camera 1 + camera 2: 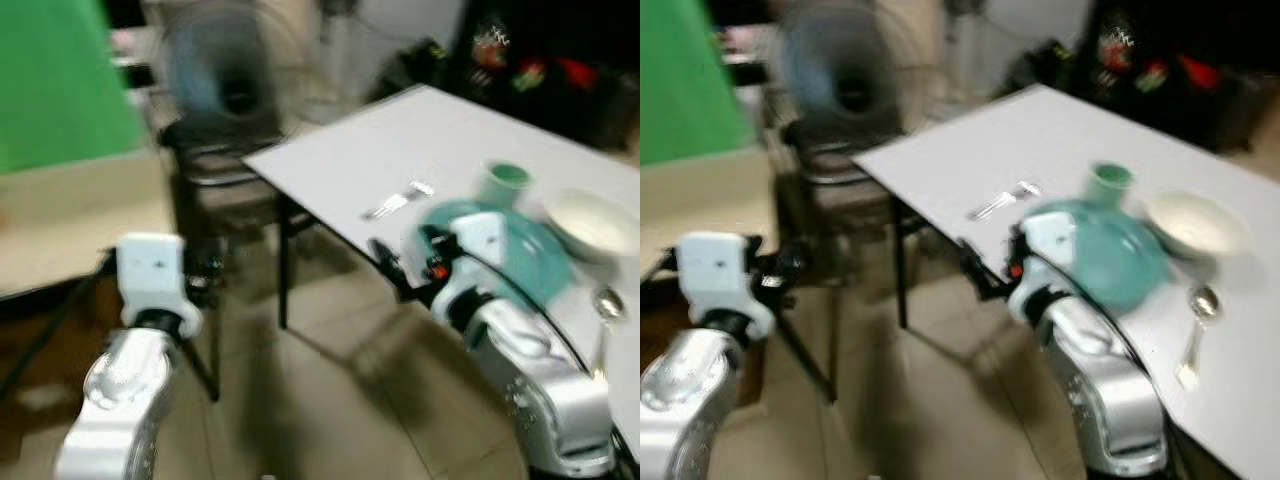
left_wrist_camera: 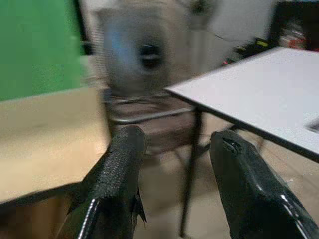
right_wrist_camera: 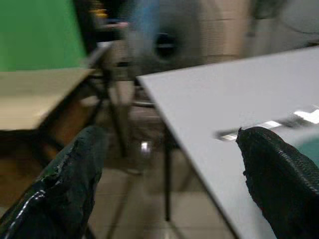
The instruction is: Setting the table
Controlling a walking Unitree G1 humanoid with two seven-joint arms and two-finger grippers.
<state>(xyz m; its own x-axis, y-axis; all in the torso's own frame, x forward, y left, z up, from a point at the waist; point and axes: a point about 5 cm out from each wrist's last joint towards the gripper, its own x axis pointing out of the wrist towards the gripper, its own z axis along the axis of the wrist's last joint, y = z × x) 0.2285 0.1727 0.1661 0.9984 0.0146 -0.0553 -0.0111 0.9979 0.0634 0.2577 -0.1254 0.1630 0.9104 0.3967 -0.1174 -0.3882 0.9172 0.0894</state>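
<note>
My right end effector (image 3: 169,184) has its two black fingers (image 3: 75,184) spread wide apart, gripping nothing and touching nothing. It hangs in the air at the near edge of the white surface (image 1: 400,150), over the tiled floor (image 1: 330,400). My left end effector (image 2: 174,184) is likewise parted and empty, out over the floor, well apart from the surface and pointing toward a round fan (image 2: 142,50).

On the surface, just beyond my right end effector, lies one teal plate (image 1: 530,250). Past the plate stands one green cup (image 1: 505,185), and beside them to the right sits one white bowl (image 1: 595,225). One spoon (image 1: 1198,325) lies on the right of the plate, nearer to me than the bowl. One shiny utensil (image 1: 398,203), too blurred to name, lies ahead of my right end effector, left of the cup.
</note>
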